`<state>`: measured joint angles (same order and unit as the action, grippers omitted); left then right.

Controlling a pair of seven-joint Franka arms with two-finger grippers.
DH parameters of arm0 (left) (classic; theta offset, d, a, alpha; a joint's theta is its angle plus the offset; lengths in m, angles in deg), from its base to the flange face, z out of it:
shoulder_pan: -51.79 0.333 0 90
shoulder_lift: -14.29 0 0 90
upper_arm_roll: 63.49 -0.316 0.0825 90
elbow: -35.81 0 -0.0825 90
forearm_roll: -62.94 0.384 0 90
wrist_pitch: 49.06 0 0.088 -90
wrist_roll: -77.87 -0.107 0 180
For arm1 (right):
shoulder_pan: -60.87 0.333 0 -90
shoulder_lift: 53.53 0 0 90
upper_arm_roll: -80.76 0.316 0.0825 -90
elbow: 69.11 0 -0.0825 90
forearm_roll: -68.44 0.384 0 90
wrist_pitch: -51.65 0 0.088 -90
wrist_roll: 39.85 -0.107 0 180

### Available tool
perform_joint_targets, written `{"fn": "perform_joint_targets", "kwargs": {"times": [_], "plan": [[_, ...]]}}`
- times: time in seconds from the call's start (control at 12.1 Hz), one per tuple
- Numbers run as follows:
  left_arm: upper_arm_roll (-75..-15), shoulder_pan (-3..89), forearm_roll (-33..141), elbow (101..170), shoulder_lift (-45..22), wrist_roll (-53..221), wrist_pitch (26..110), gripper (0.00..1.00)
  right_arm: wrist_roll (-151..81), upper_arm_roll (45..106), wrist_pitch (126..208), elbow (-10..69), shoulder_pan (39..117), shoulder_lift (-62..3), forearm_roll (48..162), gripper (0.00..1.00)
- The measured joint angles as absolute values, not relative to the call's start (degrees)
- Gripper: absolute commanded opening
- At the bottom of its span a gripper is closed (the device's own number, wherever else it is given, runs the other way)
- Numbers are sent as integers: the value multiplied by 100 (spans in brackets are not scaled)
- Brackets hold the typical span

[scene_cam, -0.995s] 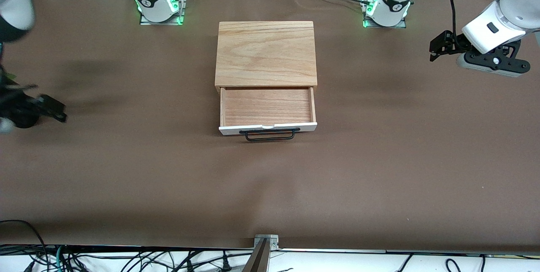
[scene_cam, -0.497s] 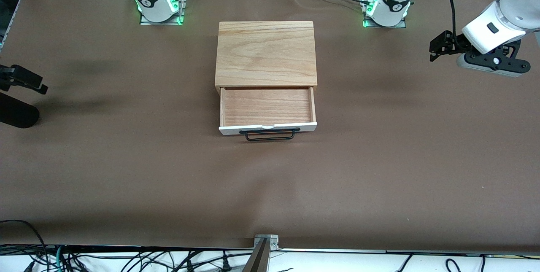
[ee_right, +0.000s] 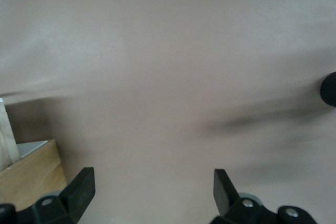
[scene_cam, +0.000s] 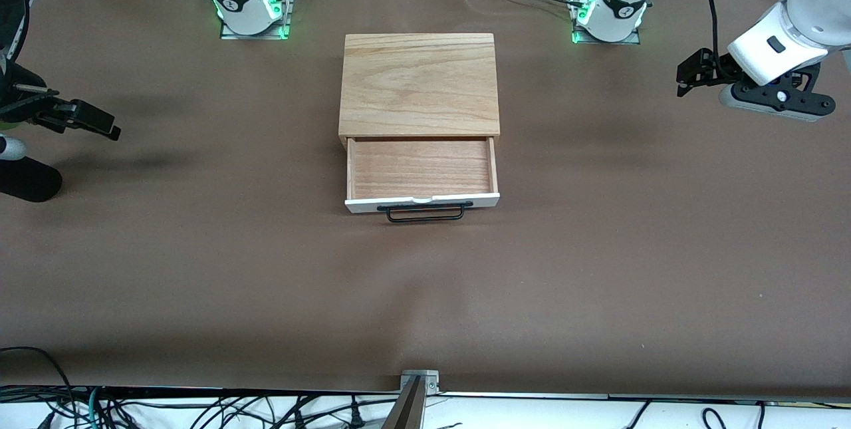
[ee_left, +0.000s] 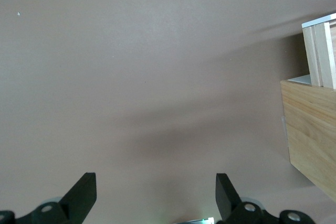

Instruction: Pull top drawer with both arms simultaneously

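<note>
The top drawer stands pulled out of the oak box, its wood floor bare. Its white front panel and black wire handle face the front camera. My left gripper hangs open and empty above the table near the left arm's end, well away from the drawer. In the left wrist view the box and the drawer's side show at the edge. My right gripper is open and empty above the table at the right arm's end. It also shows in the right wrist view.
The brown table cover spreads all around the box. The two green-lit arm bases stand at the table's edge farthest from the front camera. Cables lie below the near edge. A metal bracket sits at the near edge.
My right gripper has swung away from the front camera and then toward the box. The left arm and the drawer have not moved.
</note>
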<state>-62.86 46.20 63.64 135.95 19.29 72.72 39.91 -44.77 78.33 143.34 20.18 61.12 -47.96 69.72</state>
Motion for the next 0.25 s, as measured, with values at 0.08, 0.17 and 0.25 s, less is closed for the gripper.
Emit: {"fn": "perform_joint_targets", "kwargs": {"times": [0.08, 0.17, 0.25], "plan": [[-6286, 4620, 6364, 13595, 1929, 7273, 3990, 100, -4315, 7833, 14351, 2015, 6083, -4773, 6969, 100], [-6286, 4621, 6364, 13595, 1929, 7274, 3990, 100, -4208, 7833, 14358, 2001, 6077, -4761, 6967, 100], [-6286, 4621, 6364, 13595, 1929, 7275, 3990, 100, -4168, 7836, 14358, 1991, 6077, -4752, 6967, 100]]}}
